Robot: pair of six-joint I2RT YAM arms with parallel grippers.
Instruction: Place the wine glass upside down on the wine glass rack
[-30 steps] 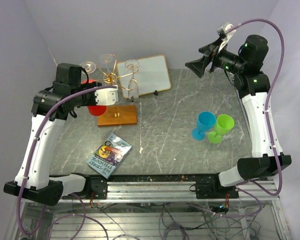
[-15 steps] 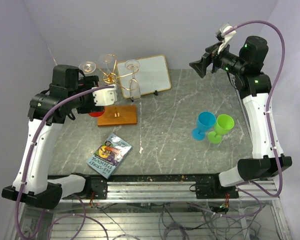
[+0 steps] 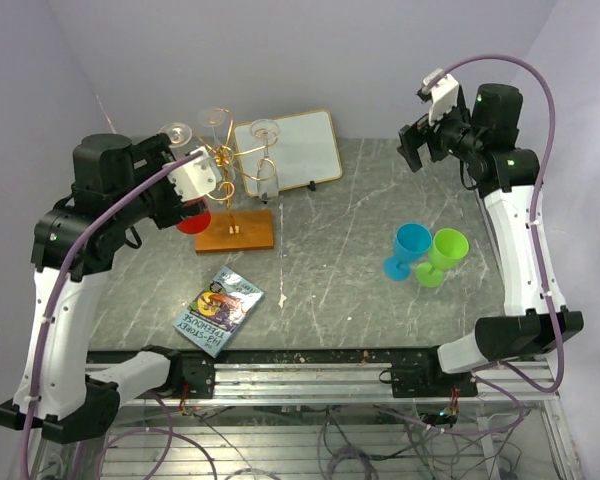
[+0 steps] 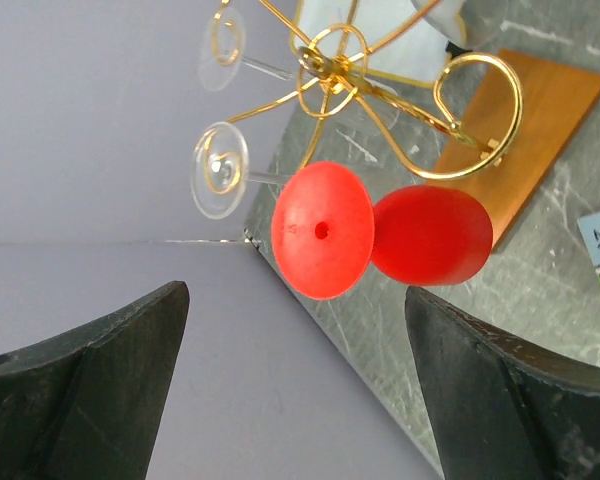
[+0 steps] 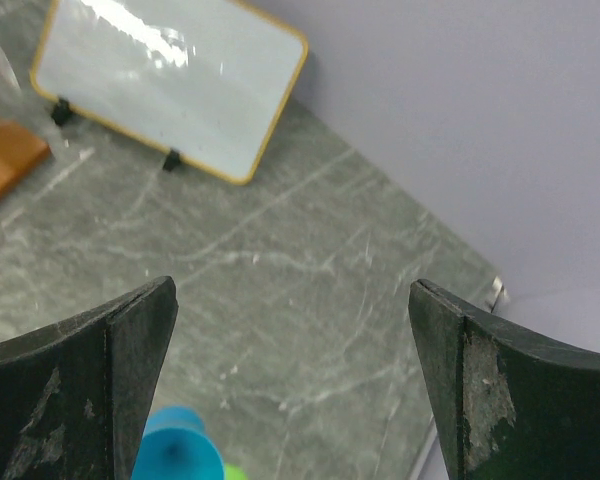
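Note:
The red wine glass (image 4: 430, 235) hangs bowl-down on the left side of the gold wire wine glass rack (image 4: 470, 120). Its round foot (image 4: 322, 230) faces my left wrist camera. In the top view only its bowl (image 3: 193, 223) shows, under my left gripper (image 3: 183, 198). That gripper (image 4: 295, 320) is open and stands clear of the glass, with nothing between its fingers. The rack (image 3: 220, 160) stands on an orange-brown wooden base (image 3: 238, 232). My right gripper (image 3: 412, 148) is held high at the back right, open and empty (image 5: 292, 300).
Three clear glasses (image 3: 175, 132) hang on the rack's upper arms. A white framed board (image 3: 292, 148) stands behind it. A blue glass (image 3: 410, 250) and a green glass (image 3: 442, 256) stand at the right. A printed book (image 3: 218, 310) lies near the front left.
My left gripper has opened and moved up a little, leaving the red glass on the rack. My right wrist has turned and come down a little.

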